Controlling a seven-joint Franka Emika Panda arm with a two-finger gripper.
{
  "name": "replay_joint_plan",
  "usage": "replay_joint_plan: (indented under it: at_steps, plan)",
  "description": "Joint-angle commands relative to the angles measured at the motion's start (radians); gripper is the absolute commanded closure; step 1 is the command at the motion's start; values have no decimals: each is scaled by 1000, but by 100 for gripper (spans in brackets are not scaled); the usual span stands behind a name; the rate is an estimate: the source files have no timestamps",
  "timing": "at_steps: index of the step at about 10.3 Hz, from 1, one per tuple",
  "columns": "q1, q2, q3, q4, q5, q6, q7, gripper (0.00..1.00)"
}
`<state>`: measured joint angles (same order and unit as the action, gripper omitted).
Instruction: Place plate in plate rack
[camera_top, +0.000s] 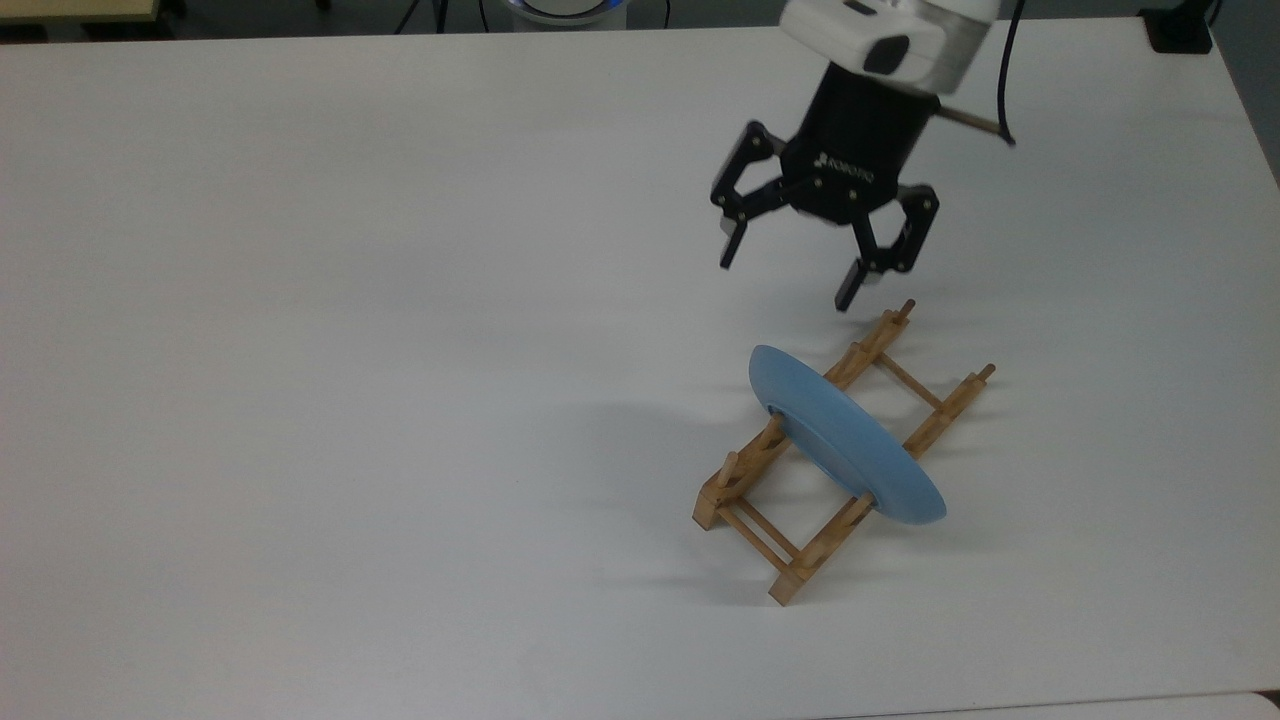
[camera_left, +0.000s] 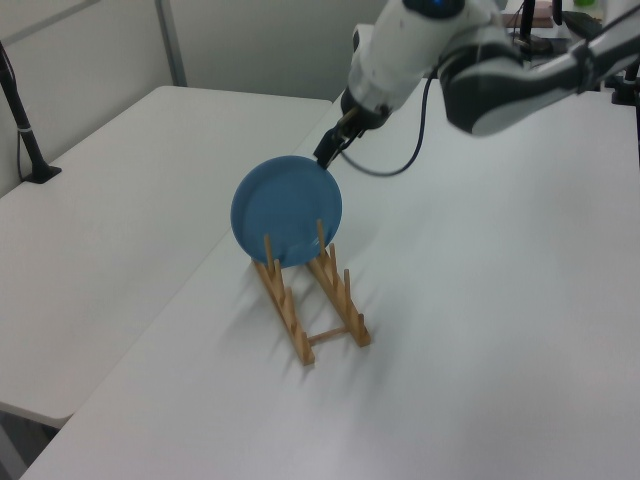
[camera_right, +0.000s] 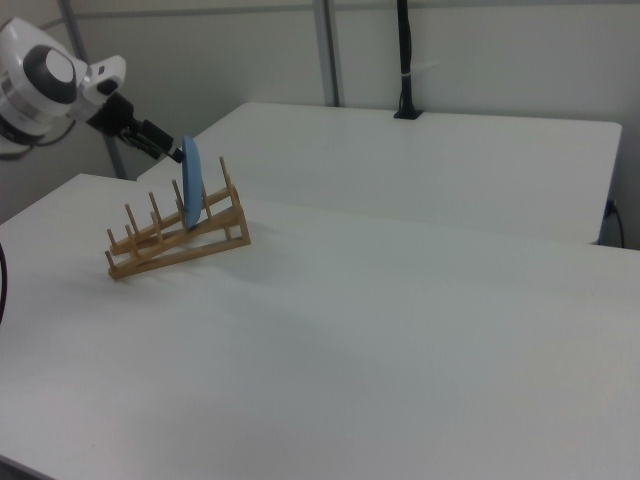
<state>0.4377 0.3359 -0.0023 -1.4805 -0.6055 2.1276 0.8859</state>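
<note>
The light blue plate (camera_top: 850, 440) stands on edge between the pegs of the wooden plate rack (camera_top: 742, 478), leaning slightly, and nothing grips it. My gripper (camera_top: 787, 278) hangs open above and beyond the plate's upper rim, clear of it, with nothing between its fingers. In the left view the plate (camera_left: 287, 210) faces the camera in the rack (camera_left: 291, 320), with the gripper (camera_left: 325, 155) just above its top right edge. The right view shows the plate (camera_right: 191, 195) edge-on in the rack (camera_right: 176, 250), the gripper (camera_right: 165, 148) to its left.
The rack sits on a broad white table (camera_top: 350, 350). A second white table (camera_left: 110, 200) adjoins it, carrying a black clamped post (camera_left: 24, 130). A black cable (camera_left: 400, 165) loops from the arm near the wrist.
</note>
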Motion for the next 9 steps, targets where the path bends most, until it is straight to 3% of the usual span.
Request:
replay_joint_plan:
  at_steps: [1,2,4,5,7,9]
  plan:
    - [-75,-135,-11,-34,363,-244,-419,0]
    - [-117,-173,-15,-37,445,-327,-535,0]
    - [-241,-230,-5,-58,536,-444,-722,0]
    - [-293,-279,-4,-113,587,-468,-802,0]
    - [-358,-363,-5,-225,595,-462,-879,0]
    - [-422,-385,-2,-221,595,-514,-874,0]
